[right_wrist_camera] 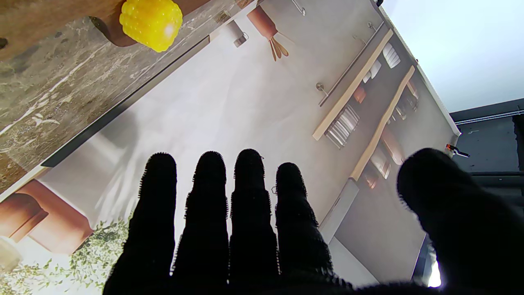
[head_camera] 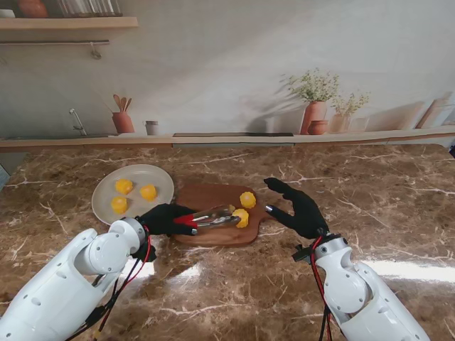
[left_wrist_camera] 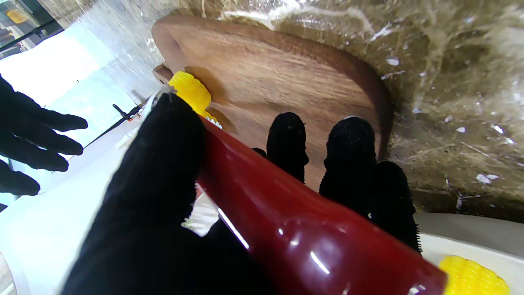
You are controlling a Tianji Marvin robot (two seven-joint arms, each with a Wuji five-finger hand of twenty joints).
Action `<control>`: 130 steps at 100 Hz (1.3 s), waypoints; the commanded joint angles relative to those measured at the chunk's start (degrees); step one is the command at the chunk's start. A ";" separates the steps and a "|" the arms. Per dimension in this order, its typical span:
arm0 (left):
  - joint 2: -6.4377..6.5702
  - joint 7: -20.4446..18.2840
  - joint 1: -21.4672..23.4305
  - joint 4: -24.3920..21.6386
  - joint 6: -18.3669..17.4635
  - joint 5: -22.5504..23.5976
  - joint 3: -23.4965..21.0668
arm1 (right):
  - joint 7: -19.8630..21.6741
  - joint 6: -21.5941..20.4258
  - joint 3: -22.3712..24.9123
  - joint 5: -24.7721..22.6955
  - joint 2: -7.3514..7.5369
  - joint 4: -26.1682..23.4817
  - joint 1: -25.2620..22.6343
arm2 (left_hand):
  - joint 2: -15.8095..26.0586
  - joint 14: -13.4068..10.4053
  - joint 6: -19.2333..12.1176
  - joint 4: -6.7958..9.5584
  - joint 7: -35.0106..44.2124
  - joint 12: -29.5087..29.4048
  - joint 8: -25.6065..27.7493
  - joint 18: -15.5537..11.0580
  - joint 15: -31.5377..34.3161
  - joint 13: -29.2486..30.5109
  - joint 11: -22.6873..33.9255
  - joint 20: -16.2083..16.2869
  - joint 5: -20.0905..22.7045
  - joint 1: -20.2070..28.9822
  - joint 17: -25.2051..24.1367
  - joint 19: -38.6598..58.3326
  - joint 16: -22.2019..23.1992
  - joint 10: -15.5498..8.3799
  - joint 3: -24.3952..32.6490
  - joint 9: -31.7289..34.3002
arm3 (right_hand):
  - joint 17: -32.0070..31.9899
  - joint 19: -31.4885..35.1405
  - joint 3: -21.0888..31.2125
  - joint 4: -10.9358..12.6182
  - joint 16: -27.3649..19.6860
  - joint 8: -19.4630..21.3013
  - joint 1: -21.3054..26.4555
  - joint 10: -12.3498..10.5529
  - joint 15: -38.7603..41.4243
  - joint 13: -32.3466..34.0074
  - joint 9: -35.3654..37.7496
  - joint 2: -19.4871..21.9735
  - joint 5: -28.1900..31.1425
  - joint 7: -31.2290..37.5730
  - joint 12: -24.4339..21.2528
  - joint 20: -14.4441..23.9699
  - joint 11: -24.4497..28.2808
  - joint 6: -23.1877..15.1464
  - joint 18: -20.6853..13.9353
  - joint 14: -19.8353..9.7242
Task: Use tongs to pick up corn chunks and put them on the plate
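Red-handled tongs gripped in left hand, tips at near corn chunk for pickup; 3 on plate. Right hand spread, empty, clear.

Bright, even light; glare on marble table; wrist views blown-out.

Table: brown marble-pattern top with pale veining, glossy, showing light reflections on the side nearer to me. Two items rest directly on it. A round white plate sits left of centre. A wooden cutting board, rounded in outline, sits at centre, just beside the plate on its right; whether their edges touch cannot be confirmed from the stand view. The board's short handle appears to point right.
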 commanded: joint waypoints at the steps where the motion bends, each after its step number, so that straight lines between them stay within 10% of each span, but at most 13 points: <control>1: -0.24 0.18 -0.20 0.29 -0.26 0.61 0.54 | 0.48 -0.11 -0.01 0.07 -0.15 0.36 -0.34 | 7.58 0.12 -3.92 2.18 -0.10 -0.44 -0.81 0.15 0.99 1.95 3.44 0.56 -1.51 4.10 -0.61 1.41 -0.23 -8.58 9.32 2.88 | -0.17 1.09 -0.53 -1.52 0.74 0.14 0.98 -1.65 0.42 1.93 0.30 0.94 0.14 -0.79 0.84 1.88 0.21 -1.35 0.22 0.06; 130: -1.43 3.87 -4.36 4.04 0.99 1.38 7.22 | 0.03 -0.73 0.36 -0.03 -0.23 0.65 -0.32 | 5.89 0.12 -0.84 1.81 -5.89 -2.42 -4.08 -0.09 2.02 2.81 5.76 0.85 -3.52 2.16 0.03 2.52 -0.39 -8.33 12.17 2.58 | -0.06 1.08 -0.33 -1.54 0.79 0.16 0.95 -1.79 0.45 2.12 0.64 0.81 0.53 -0.60 0.93 2.34 0.27 -1.68 0.39 -0.12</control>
